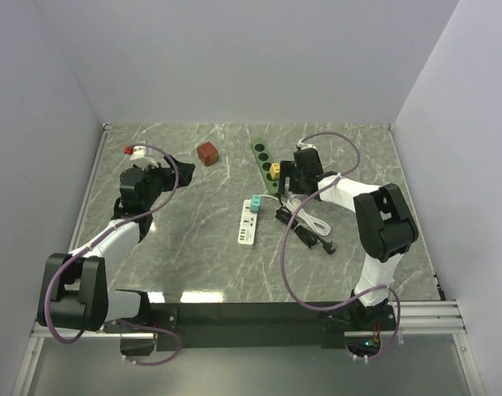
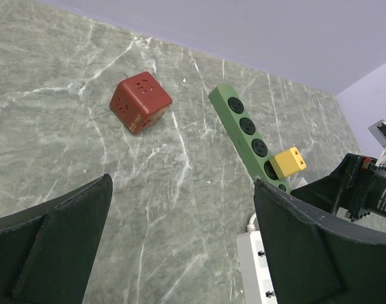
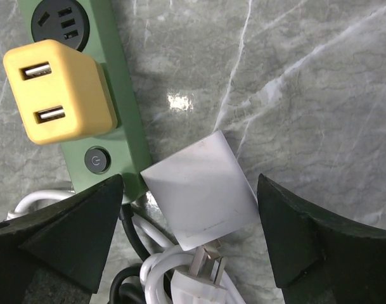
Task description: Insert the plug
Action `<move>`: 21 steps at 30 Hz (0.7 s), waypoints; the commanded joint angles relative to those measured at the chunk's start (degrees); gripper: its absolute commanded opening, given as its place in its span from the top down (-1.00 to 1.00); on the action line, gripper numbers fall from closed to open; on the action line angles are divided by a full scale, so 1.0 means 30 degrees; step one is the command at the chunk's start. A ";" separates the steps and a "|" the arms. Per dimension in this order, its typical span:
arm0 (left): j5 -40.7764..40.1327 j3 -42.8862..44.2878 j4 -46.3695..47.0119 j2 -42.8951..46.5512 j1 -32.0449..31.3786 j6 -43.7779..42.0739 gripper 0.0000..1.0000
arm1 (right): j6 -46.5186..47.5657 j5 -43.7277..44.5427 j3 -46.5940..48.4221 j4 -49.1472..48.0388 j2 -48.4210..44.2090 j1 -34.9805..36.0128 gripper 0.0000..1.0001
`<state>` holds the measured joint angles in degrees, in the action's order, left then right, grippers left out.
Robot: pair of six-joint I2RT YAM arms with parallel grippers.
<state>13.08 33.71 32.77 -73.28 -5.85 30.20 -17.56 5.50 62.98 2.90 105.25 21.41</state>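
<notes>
- The yellow plug (image 3: 58, 88) is seen seated on the green power strip (image 3: 128, 136), in the socket just beside the round switch (image 3: 96, 160). Two USB ports are shown on its upper face.
- The plug is judged to be light, rigid and smooth-sided, so a slip is thought likely under a loose pinch. Its two flat side faces would best be taken, with the port face left free. Any pressing would best be done straight along the prongs.
- The strip is judged light enough to be dragged over the marble table (image 3: 307, 76) if the plug is pushed off-axis.
- The right gripper (image 3: 189, 182) is held above the strip's switch end with its fingers spread wide. Nothing is grasped, and the plug is found to one side of the gap, not within it.
- A white square block (image 3: 202, 190) is seen lying under that gap, over a coil of white cable (image 3: 148, 229). Its purpose cannot be made out.
- The left gripper (image 2: 183, 183) is likewise spread wide and empty, near the red cube socket (image 2: 141, 103) and well apart from the plug.
- The prongs are hidden inside the socket, so full seating cannot be confirmed. The strip's cord end is cut off behind a finger of the right gripper.
</notes>
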 commanded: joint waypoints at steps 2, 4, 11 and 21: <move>0.0620 -0.0222 0.0999 0.0665 0.0220 0.0218 -0.99 | -0.0327 -0.0631 0.0044 0.2199 0.0015 -0.0280 -0.84; 0.0795 -0.0222 0.1028 0.0636 0.0249 0.0247 -0.99 | -0.0415 -0.1154 -0.0163 0.2053 -0.0219 -0.0455 -0.84; 0.0971 -0.0222 0.1087 0.0490 0.0338 0.0277 -0.99 | -0.0620 -0.2126 -0.0894 0.2346 -0.0366 -0.0721 -0.84; 0.1322 -0.0281 0.1292 0.0402 0.0396 0.0394 -0.99 | -0.0972 -0.1921 -0.1834 0.2022 -0.1043 -0.0808 -0.78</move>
<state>15.31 33.06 33.61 -73.10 -4.99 30.92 -20.12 -0.86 58.43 5.30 102.78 19.29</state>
